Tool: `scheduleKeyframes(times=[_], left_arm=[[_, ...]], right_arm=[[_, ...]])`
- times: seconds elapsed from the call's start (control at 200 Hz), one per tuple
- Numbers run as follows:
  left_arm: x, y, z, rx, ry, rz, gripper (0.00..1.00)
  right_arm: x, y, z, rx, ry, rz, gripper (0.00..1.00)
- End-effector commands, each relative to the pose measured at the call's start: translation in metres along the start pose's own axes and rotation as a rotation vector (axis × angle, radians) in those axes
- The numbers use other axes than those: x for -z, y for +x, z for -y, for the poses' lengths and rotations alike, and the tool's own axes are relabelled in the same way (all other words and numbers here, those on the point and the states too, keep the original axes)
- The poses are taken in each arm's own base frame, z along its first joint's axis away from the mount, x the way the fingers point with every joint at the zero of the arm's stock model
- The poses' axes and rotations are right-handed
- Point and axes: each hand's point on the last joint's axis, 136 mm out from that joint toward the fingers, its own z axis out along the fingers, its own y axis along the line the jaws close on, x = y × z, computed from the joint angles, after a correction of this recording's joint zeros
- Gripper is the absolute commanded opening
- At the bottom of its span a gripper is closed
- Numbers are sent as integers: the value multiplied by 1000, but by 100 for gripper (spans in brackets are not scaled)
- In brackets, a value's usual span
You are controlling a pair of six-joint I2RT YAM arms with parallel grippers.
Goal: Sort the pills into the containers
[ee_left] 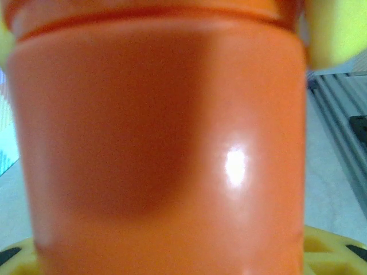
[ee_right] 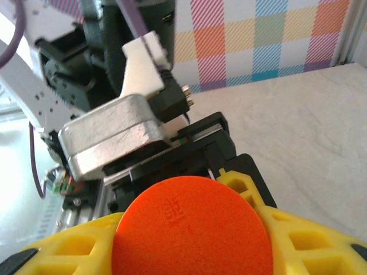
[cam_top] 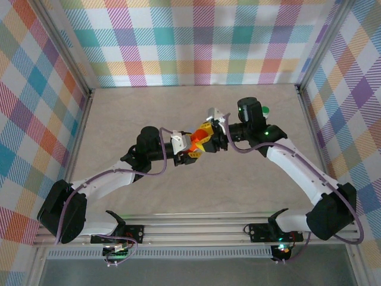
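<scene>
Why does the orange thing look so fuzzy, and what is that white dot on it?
Left wrist view: the orange cylindrical plastic pill bottle sits too near the lens, so it blurs; the white dot is glare from a light, with a darker shadow patch to its left. Right wrist view: the bottle's round end looks sharp.

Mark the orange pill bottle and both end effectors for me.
orange pill bottle (ee_left: 160, 149): left wrist view, on its side wall.
left end effector (cam_top: 191, 149): top external view, midway between its fingertips.
right end effector (ee_right: 192, 243): right wrist view, midway between its fingertips, over the bottle's flat end.
</scene>
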Motion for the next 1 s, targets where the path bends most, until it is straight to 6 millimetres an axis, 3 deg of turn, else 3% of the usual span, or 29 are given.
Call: scheduleKeyframes(times=[0.0, 0.175, 0.295, 0.56, 0.66, 0.745, 0.895, 0.995], left_arm=[[1, -30, -7, -198, -73, 58, 0], [2, -29, -12, -213, -128, 52, 0], [2, -27, -13, -217, -154, 47, 0], [-1, -23, -14, -231, -186, 25, 0], [-3, -20, -12, -225, -173, 18, 0], [-5, -17, -8, -218, -146, 15, 0], [-7, -13, -4, -191, -111, 18, 0], [-3, -16, -2, -164, -73, 50, 0]], right_arm=[[-8, -3, 9, -373, 0, 47, 9], [-5, 10, 34, -557, 165, 52, 7], [-1, 16, 46, -660, 252, 65, 0], [17, 32, 77, -925, 502, 95, 0], [20, 27, 77, -939, 511, 102, 11], [23, 15, 73, -871, 499, 118, 34], [34, -20, 56, -619, 428, 139, 62], [36, -31, 38, -415, 363, 139, 70]])
